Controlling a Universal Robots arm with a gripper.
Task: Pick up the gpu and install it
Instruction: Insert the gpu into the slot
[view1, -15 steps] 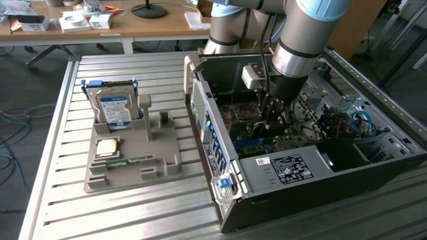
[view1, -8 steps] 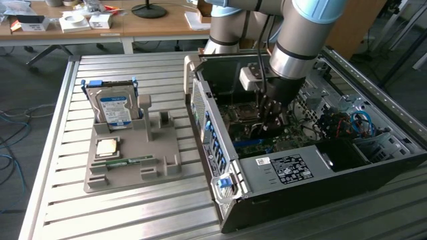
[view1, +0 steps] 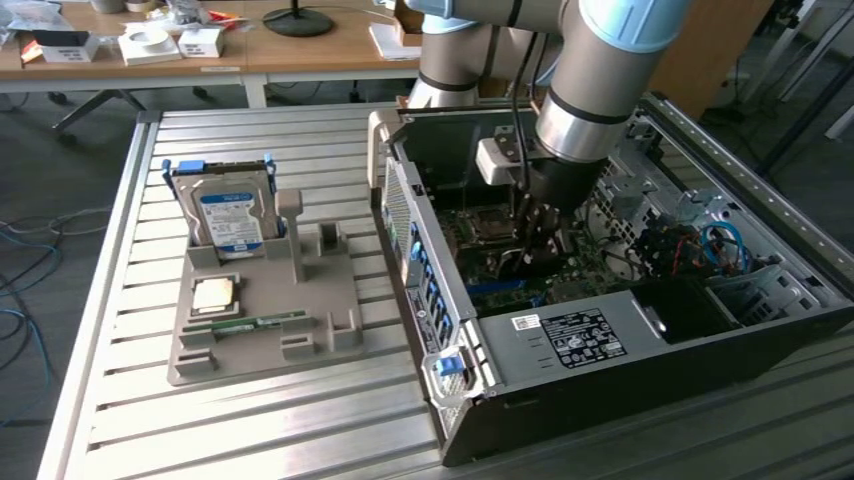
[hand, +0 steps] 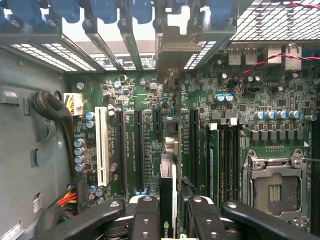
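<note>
We log the gpu (hand: 169, 150) clamped edge-on in the closed gripper (hand: 172, 210) inside the computer case (view1: 561, 420), long axis parallel to the motherboard's expansion slots (hand: 138, 150), bracket end toward the case's rear wall.

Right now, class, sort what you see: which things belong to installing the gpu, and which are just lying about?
In the job:
gpu, held edge-on above the motherboard
gripper, shut on it
open computer case

Lying about:
hard drive, standing in the grey tray
memory stick and square chip, lying on that tray
boxes on the desk behind
</note>
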